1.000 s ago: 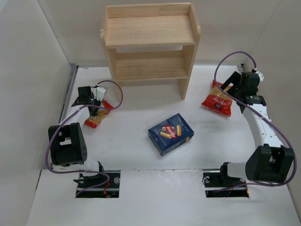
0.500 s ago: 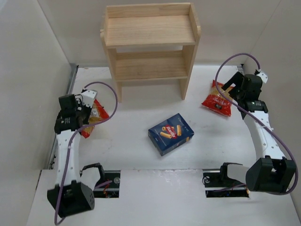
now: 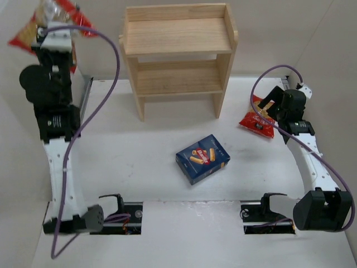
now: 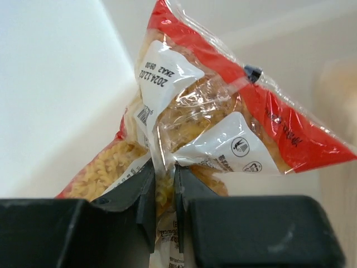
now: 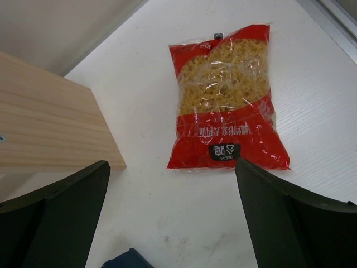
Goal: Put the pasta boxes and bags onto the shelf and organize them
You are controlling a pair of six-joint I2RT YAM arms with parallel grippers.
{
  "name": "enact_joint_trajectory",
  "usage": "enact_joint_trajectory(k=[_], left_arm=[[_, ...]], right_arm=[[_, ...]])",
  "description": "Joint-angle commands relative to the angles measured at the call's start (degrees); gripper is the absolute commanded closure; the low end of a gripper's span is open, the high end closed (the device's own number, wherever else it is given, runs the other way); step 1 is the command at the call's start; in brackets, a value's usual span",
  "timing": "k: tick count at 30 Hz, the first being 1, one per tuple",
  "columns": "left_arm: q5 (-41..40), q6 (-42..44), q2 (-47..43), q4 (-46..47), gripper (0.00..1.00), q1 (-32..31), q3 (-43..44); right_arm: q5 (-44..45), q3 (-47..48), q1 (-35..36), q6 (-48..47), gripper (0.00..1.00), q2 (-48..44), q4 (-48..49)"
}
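Note:
My left gripper (image 3: 54,32) is raised high at the far left, level with the shelf top. It is shut on a red bag of yellow pasta with a white label (image 3: 23,34). In the left wrist view the fingers (image 4: 146,192) pinch the bag across its middle. A second red bag (image 3: 255,124) lies flat on the table at the right of the shelf (image 3: 178,39). My right gripper (image 3: 269,105) hovers over it, open and holding nothing (image 5: 172,167). The dark blue pasta box (image 3: 202,158) lies in the middle of the table.
White walls close in the table on the left, right and back. The shelf's side panel (image 5: 50,117) stands just left of the right bag (image 5: 226,100). A corner of the blue box (image 5: 125,259) shows at the bottom of the right wrist view.
My left gripper shut on the bag lying at the left of the table and lifted it high toward the back left. The right arm barely shifted above its bag.

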Motion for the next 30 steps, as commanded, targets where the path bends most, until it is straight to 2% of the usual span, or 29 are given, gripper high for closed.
enact_joint_trajectory(k=[1,4,8,9,10,14,16,20,22,25,30], left_arm=[[4.0,-1.3,9.6,30.1,1.0,-9.7,15.3],[7.4,0.5,24.2,30.4,0.98,-17.0,35.5],[9.9,4.5,45.7,24.6,0.97,-21.9,68.0],[10.5,5.2,48.2,23.0,0.97,-22.9,70.7],[10.4,5.3,48.0,22.1,0.97,-24.1,68.9],[11.9,5.6,41.0,25.7,0.97,-26.0,49.8],[11.0,5.7,40.2,26.0,0.96,-25.9,46.9],[10.9,6.5,40.5,18.9,0.94,-24.8,46.8],[11.7,8.0,40.9,15.0,0.89,-24.8,46.2],[13.1,10.0,40.3,9.2,0.75,-25.0,44.1],[13.3,10.8,38.3,7.3,0.56,-25.2,40.3]], right_arm=[[0.8,0.4,0.8,0.3,0.0,0.3,3.0],[0.8,0.3,1.2,0.4,0.0,1.4,3.3],[1.0,-1.1,1.6,0.8,0.0,1.8,3.6],[1.0,-1.5,1.7,0.9,0.0,1.8,3.8],[1.0,-2.0,1.7,0.9,0.0,1.7,3.8],[1.0,-3.0,1.5,1.1,0.0,1.7,3.8],[0.4,-2.4,1.5,0.9,0.0,2.3,3.8],[0.2,0.6,1.3,0.4,0.0,5.0,3.9],[0.2,2.4,0.8,0.4,0.0,7.3,4.0],[0.0,5.7,-0.4,1.2,0.0,11.9,4.0],[0.2,12.1,-1.1,2.3,0.0,21.1,3.9]])
